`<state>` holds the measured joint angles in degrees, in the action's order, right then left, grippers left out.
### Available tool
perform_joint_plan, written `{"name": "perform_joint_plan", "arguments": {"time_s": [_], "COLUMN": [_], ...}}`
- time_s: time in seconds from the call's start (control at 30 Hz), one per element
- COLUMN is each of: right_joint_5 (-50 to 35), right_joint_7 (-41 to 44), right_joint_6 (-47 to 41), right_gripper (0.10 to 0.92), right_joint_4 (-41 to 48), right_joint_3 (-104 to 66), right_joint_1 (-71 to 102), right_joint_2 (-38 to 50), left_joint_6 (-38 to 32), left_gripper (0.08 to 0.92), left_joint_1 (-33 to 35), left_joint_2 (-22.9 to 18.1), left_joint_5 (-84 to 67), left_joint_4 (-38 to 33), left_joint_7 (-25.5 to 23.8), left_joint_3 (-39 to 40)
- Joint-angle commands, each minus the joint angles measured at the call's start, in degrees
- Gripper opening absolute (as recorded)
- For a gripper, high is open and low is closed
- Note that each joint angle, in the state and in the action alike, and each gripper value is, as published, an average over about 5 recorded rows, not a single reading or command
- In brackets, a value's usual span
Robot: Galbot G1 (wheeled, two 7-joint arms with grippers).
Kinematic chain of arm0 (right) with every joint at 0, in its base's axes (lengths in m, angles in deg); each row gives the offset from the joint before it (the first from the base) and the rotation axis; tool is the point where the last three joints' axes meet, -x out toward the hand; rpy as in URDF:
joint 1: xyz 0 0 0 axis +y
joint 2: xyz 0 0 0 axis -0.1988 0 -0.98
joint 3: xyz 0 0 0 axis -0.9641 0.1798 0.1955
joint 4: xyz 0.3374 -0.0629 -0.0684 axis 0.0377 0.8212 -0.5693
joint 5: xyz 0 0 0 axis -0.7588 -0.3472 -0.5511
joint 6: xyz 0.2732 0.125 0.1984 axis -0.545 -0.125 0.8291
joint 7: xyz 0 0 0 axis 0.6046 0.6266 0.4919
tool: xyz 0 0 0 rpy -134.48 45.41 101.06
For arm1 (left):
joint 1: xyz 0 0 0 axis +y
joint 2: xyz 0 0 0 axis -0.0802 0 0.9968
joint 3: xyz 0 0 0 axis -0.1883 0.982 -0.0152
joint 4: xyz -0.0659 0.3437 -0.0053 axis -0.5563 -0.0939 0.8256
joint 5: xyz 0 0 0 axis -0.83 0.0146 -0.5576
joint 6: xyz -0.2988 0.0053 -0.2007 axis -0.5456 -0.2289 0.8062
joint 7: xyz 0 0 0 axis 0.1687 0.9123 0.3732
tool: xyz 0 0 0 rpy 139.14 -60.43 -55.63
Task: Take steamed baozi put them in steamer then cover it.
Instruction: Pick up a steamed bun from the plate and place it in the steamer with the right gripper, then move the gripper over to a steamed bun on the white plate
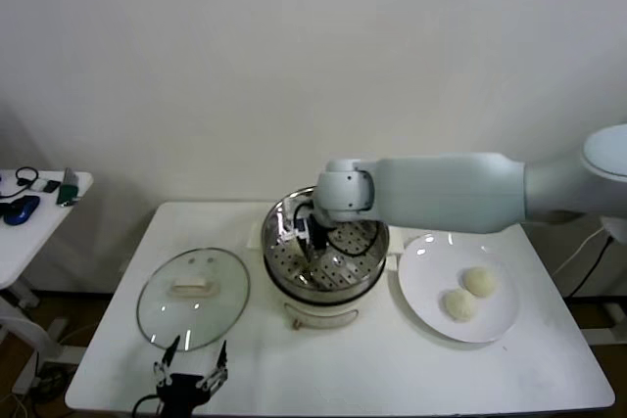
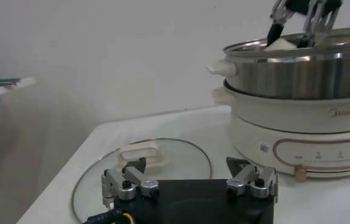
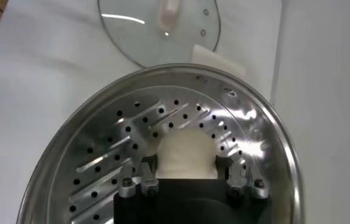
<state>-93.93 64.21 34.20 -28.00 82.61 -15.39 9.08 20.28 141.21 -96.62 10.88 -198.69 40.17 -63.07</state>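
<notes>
While the right gripper (image 3: 185, 180) holds a baozi (image 3: 185, 155) between its fingers inside the steamer (image 1: 323, 256), two more sit on the white plate (image 1: 421, 291) at three o'clock. At nine o'clock the glass cover (image 1: 193, 296) lies flat on the white table (image 1: 392, 369) before a plain white wall, the left gripper (image 1: 191, 371) spread wide beside it.

A: Which markings are legible on the equipment?

B: One brand mark only. The white electric base (image 2: 296, 131) of the steamer (image 2: 302, 73) carries the word "Midea" in grey letters on its side wall, near the upper edge, as seen in the left wrist view.

A: Are there other markings on the base?

B: Yes. A small square label (image 2: 263, 147) sits on the wall, and a row of small marks runs along the control band (image 2: 321, 157) above the knob (image 2: 299, 173). None of them can be read.

A: Any numbers or signs elsewhere?

B: None can be read.
</notes>
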Motion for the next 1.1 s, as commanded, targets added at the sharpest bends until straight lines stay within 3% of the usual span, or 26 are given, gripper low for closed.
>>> {"name": "perform_joint_plan", "arguments": {"time_s": [0.03,0.3,0.43,0.67,0.83,1.1], "right_joint_5": [2.2,-2.4,-4.8,-11.5,-8.1,7.7], "right_joint_7": [-3.2,-0.5,4.5,21.3,33.1,36.1], "right_joint_6": [-1.3,0.0,2.2,11.8,20.6,26.9], "right_gripper": [0.656,0.813,0.822,0.823,0.823,0.823], "right_joint_4": [3.3,0.3,-1.3,-1.3,-2.3,-3.2], "right_joint_3": [-1.3,-2.1,-0.8,8.6,19.1,26.7], "right_joint_1": [5.1,0.9,-5.6,-21.7,-29.6,-26.9], "right_joint_2": [-2.1,0.0,3.9,14.5,24.8,38.9], "left_joint_6": [0.0,0.2,0.1,0.1,0.2,0.5], "left_gripper": [0.823,0.823,0.823,0.823,0.823,0.823], "left_joint_1": [0.1,0.4,0.7,0.7,0.4,-0.1], "left_joint_2": [0.0,0.0,0.1,0.1,0.4,0.5], "left_joint_5": [0.1,0.1,0.2,0.1,-0.1,-0.3], "left_joint_4": [-0.1,-0.9,-1.3,-1.6,-1.4,-1.1], "left_joint_7": [0.0,0.0,0.0,0.0,-0.1,-0.3], "left_joint_3": [0.0,-0.1,-0.1,-0.1,0.1,0.1]}}
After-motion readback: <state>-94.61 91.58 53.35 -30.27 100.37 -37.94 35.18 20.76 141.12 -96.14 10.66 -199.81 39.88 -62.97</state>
